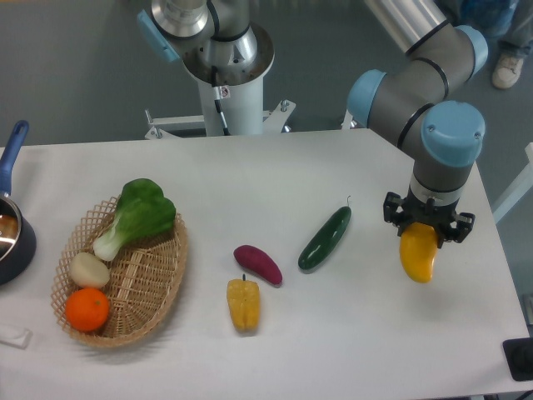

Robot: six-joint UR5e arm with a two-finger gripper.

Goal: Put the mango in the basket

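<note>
Smooth curved mango (418,252) in jaws — woven basket (163,287) far left

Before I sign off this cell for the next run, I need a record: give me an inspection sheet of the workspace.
Surface: white table, no spills seen.
Job's things: mango held in the gripper at the right side, hanging down; basket at the left, holding bok choy, a pale potato and an orange.
Clutter: yellow pepper, purple sweet potato and cucumber mid-table; dark pot with blue handle at the left edge.
Grippers: gripper shut on the mango.
Cables: one dark cable on the robot pedestal.
Surroundings: grey floor; a shoe at top right.
</note>
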